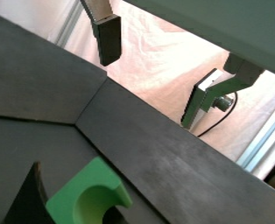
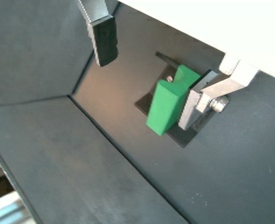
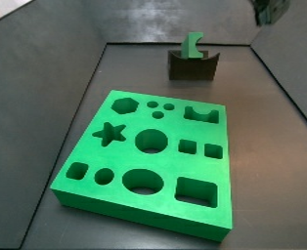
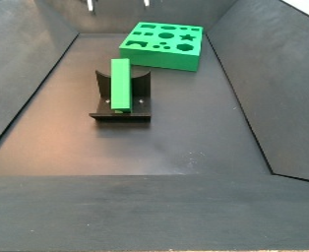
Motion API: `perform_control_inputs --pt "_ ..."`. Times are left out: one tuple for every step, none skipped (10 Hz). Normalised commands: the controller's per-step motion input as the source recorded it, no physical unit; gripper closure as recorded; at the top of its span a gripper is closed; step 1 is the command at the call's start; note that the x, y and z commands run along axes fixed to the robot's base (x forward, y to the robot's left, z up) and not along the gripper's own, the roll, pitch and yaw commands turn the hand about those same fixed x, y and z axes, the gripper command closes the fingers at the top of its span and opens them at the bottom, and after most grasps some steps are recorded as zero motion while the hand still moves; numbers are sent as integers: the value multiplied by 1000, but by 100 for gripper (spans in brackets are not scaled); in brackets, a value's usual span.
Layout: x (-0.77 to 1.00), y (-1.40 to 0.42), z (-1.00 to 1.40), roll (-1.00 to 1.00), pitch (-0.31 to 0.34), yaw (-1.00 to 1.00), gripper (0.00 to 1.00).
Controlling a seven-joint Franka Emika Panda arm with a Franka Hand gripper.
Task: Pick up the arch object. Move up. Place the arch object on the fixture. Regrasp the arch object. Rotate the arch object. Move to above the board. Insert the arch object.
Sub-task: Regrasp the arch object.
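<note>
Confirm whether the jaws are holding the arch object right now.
No: the arch object rests on the fixture, while the gripper is raised far above it, holding nothing.

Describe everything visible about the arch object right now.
The arch object is a small bright green block, matte like plastic, with a curved notch in one side, plain in a wrist view. It leans at a slant on the fixture, the dark seat being all that touches it. The gripper is open and apart from it, fingers empty. The board lies farther off on the dark floor, not touching the piece.
</note>
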Motion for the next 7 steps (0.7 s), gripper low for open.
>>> perform_control_inputs --pt "49 65 -1000 197 -53 225 0" --pt "60 60 -1000 160 -85 183 0" --pt "68 59 -1000 129 -115 143 0" --pt "75 55 -1000 102 -139 104 0" --pt "85 51 -1000 81 -158 50 0" --pt "90 44 -1000 78 -154 11 0" --pt "96 40 -1000 77 -138 -21 0"
